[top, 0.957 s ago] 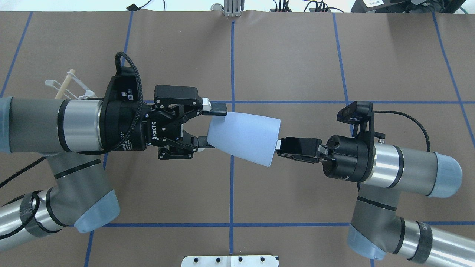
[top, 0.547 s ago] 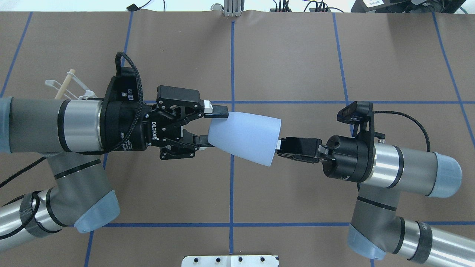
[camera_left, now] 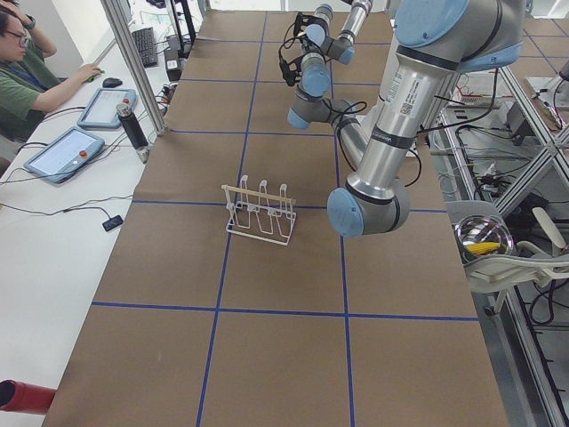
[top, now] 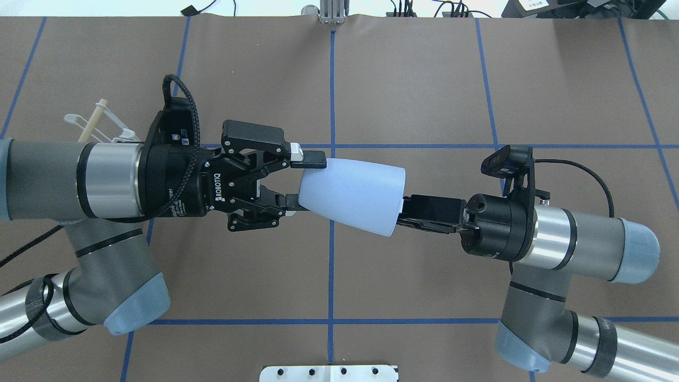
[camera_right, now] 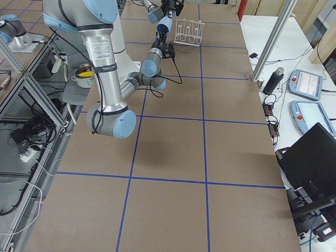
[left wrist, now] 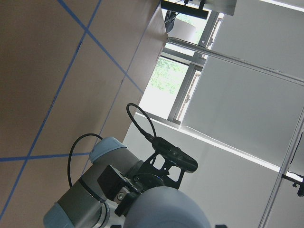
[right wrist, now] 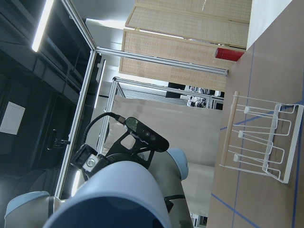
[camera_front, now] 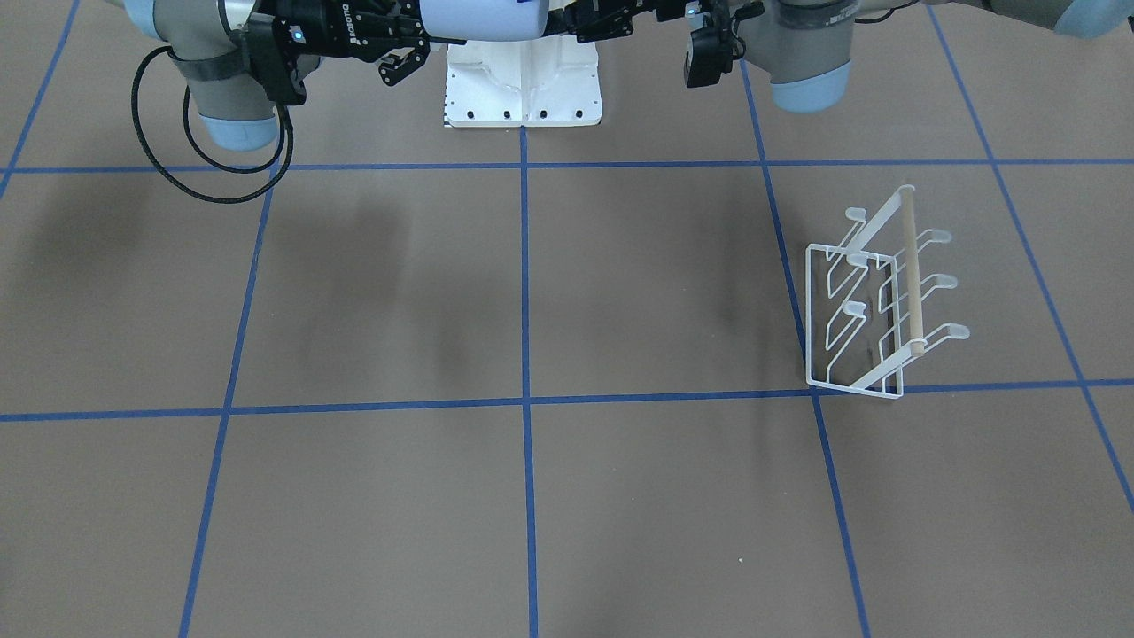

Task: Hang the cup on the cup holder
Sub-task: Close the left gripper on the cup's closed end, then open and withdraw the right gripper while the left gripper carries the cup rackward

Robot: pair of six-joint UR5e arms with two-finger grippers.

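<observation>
Cup hangs midair; left gripper clamps its narrow base; right gripper meets the rim, grip untellable.

A white wire rack with a wooden rod along its top stands upright on the brown table, which is gridded with blue tape. The near left arm rises at the right and runs out of the top of the frame. The small, far right arm bends above the table beyond it. At a white bench on the left, an operator in green rests a hand by a mouse, near two tablets and a dark bottle. A steel bowl sits at far right.
</observation>
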